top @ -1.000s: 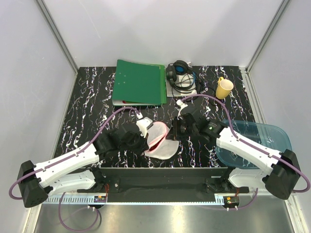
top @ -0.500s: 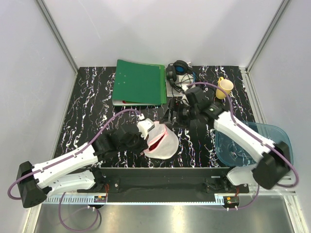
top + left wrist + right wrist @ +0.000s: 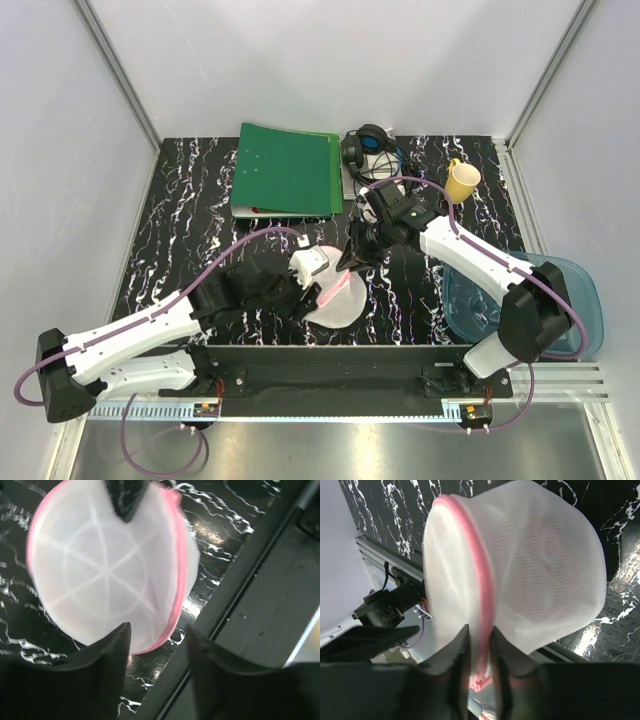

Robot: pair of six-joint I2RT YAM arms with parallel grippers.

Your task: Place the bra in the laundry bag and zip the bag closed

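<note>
Two pincers meet on the laundry bag, which stands tilted on edge near the 6 o'clock rim of the table. Seen from overhead, the right pincer sits at the bag's 1 o'clock, clenched on the pink zip trim. The left pincer brackets the bag's rim from 9 o'clock; whether it presses the mesh cannot be told. The trim runs from 1 to 7 o'clock, so a closing pull would likely follow that line, with the right arm better placed. The bra is not plainly visible; a faint reddish tint through the mesh suggests it lies inside. On the black marbled surface, a green folder, headphones and a yellow cup crowd 12 o'clock, and a blue tray sits at 4 o'clock.
</note>
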